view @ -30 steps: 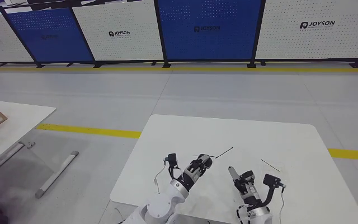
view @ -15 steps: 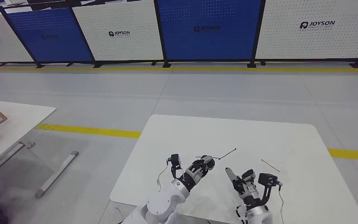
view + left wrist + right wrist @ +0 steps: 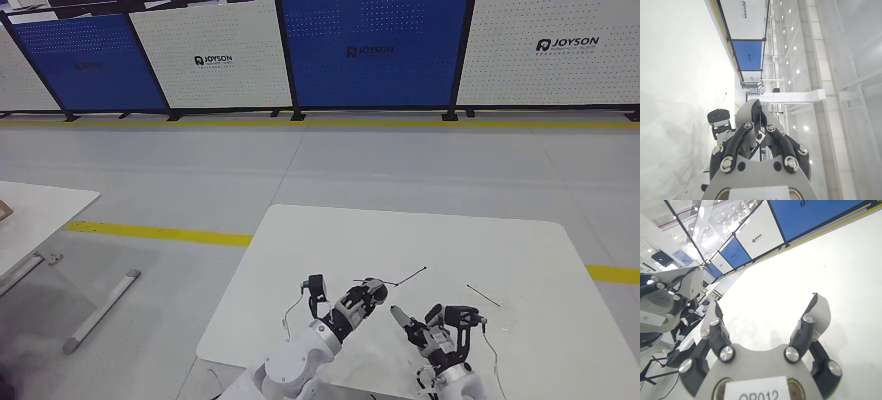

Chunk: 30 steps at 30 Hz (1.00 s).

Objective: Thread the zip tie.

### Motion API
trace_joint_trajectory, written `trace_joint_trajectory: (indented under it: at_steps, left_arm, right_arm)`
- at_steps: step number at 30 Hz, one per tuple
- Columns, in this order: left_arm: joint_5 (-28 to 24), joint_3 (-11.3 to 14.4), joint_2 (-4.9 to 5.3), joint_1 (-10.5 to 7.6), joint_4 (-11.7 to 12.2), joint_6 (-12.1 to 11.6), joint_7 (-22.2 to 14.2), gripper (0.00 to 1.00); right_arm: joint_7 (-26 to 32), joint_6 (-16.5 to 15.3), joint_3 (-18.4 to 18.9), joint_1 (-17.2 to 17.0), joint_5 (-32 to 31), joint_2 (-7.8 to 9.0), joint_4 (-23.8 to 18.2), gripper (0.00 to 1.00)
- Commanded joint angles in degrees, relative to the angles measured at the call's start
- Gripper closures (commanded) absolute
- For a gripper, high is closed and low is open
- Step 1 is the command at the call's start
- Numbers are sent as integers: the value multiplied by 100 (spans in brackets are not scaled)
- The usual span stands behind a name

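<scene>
Closer now, my right jaws sit nearer the left, wide open and empty; my left jaws pinch the zip tie point(image 3: 405, 276). Threading looks started.

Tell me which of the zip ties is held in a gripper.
The held zip tie is pinched in the shut left gripper, sticking out past it; another zip tie lies loose on the table.
</scene>
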Motion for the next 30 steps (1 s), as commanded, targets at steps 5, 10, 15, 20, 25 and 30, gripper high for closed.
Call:
trace_joint_trajectory:
  at_steps: [5, 10, 15, 20, 25, 30]
  left_arm:
    - [-21, 19, -5, -15, 8, 16, 9, 100]
    - [51, 99, -17, -48, 31, 25, 30, 100]
    - [110, 180, -33, -91, 54, 24, 79, 100]
    - [168, 228, -40, -118, 80, 45, 84, 100]
    - [176, 281, -48, -160, 132, 39, 9, 100]
    - [230, 293, -46, -153, 146, 14, -5, 100]
  right_arm:
    - [-8, 2, 0, 5, 9, -1, 0, 0]
    - [-81, 121, 54, 53, 447, -32, 41, 0]
    - [-148, 261, -11, 137, 381, -57, 88, 51]
    - [56, 225, -120, 206, 227, -62, 106, 66]
    - [55, -113, -86, 190, 287, -46, 99, 66]
    - [20, -263, -74, 189, 314, -40, 123, 72]
